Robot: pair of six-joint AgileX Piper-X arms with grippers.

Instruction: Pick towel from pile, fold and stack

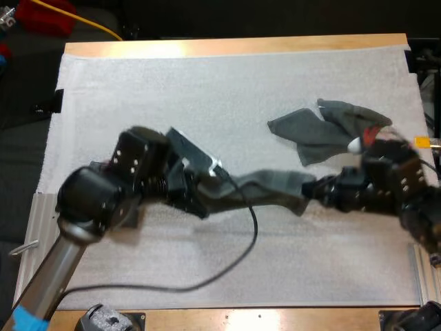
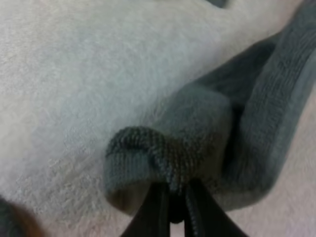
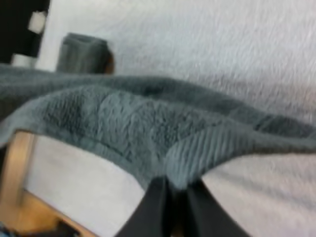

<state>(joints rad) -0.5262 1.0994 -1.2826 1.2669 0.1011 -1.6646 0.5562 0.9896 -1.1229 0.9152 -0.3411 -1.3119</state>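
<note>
A dark grey-green towel (image 1: 269, 185) hangs stretched between my two grippers above the middle of the white mat (image 1: 172, 83). My left gripper (image 1: 219, 185) is shut on its left end; up close, its gripper (image 2: 174, 210) pinches a bunched hem of the towel (image 2: 197, 128). My right gripper (image 1: 311, 187) is shut on the right end, and the towel (image 3: 128, 123) drapes across in front of the gripper (image 3: 174, 205). A second, crumpled towel (image 1: 320, 131) lies on the mat just behind the right arm.
The wooden table edge (image 1: 227, 47) runs along the far side. A small dark grey-green bundle (image 3: 81, 53) sits by the mat's edge beyond the held towel; I cannot tell what it is.
</note>
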